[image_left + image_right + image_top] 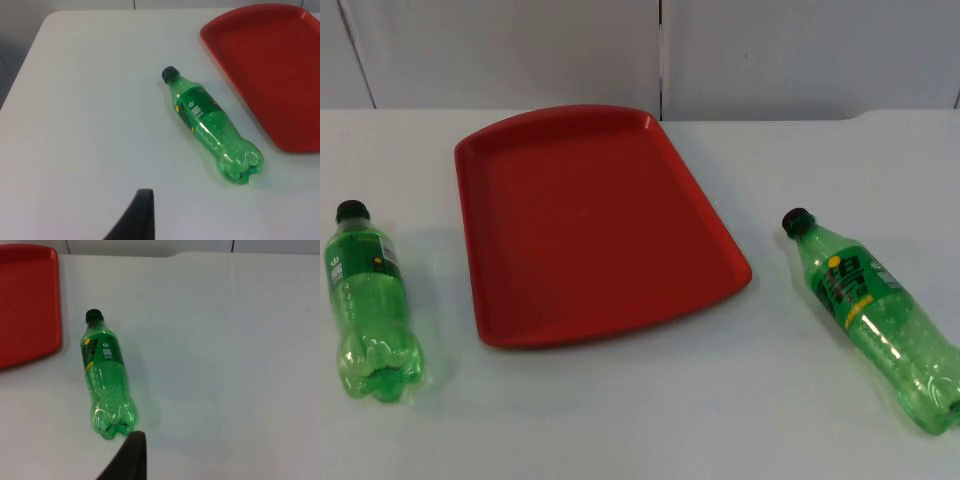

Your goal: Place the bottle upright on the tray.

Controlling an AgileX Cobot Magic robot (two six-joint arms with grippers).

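Top view: I see two green bottles (372,303) (875,317) lying flat, flanking the red tray (610,300); jaws' state I cannot tell.

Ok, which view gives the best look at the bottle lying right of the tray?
The right wrist view: the right bottle shows whole, lying flat, cap and label clear. In the top view it runs out at the picture's edge. The left wrist view holds the left bottle beside the red tray.
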